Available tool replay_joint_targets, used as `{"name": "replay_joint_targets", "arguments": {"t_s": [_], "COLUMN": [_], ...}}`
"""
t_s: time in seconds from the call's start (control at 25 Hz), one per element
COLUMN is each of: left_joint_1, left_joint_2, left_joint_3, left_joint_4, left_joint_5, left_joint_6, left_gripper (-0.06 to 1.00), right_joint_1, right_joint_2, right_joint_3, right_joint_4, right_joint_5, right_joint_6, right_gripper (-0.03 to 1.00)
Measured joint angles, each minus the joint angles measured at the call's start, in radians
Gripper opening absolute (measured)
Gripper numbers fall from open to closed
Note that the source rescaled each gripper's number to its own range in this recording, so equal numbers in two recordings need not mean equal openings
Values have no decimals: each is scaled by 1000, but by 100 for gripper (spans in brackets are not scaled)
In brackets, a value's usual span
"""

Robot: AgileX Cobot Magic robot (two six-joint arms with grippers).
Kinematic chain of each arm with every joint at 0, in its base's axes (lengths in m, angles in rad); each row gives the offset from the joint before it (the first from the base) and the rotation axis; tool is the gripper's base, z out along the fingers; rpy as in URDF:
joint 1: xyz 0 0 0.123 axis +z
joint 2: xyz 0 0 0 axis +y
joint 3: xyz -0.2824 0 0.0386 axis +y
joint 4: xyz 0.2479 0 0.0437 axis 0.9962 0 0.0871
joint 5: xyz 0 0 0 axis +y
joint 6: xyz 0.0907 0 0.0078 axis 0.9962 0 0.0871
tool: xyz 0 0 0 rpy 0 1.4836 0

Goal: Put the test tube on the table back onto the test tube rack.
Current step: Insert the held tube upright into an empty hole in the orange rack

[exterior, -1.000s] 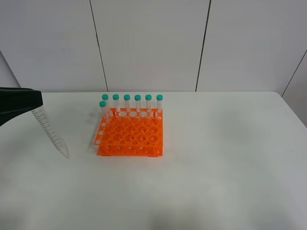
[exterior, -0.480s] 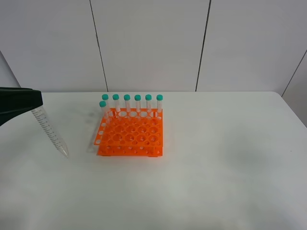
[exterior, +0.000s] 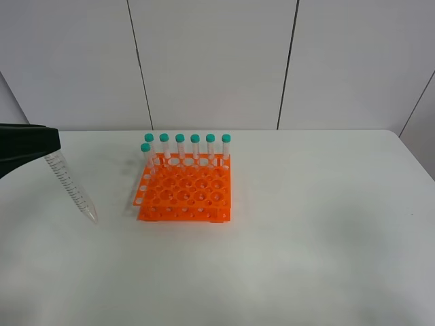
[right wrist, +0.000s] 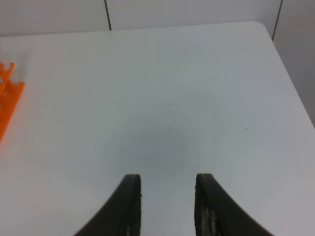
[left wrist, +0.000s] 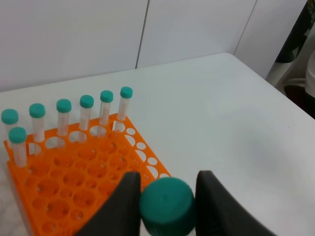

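LEFT ARM, MID-CARRY: Your left gripper [left wrist: 167, 209] pinches the tube [exterior: 71, 186] at its teal cap, with the tip hanging tilted below it, short of the rack [exterior: 183, 197] ahead. Bring the tube upright and centre its tip over a free hole in front of the standing tubes [exterior: 179, 148] before you lower it. Your right gripper [right wrist: 167, 204] hangs spread with nothing between its jaws, over the white matte counter [exterior: 312, 224]. Pale wall panels [exterior: 211, 61] stand behind.
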Motion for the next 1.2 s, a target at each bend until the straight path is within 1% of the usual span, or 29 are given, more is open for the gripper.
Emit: {"name": "replay_joint_targets", "arguments": {"t_s": [0.28, 0.64, 1.2], "left_joint_1": [0, 0, 0], "left_joint_2": [0, 0, 0], "left_joint_3": [0, 0, 0], "left_joint_4": [0, 0, 0], "left_joint_5": [0, 5, 5], "left_joint_6": [0, 0, 0], "left_gripper": [46, 46, 46], "right_joint_1": [0, 0, 0], "right_joint_2": [-1, -1, -1], "right_joint_3": [64, 82, 82], "right_joint_4": [-10, -11, -3], "right_joint_5": [-15, -57, -58], "right_joint_6": [14, 18, 29], "right_gripper": [38, 38, 38]}}
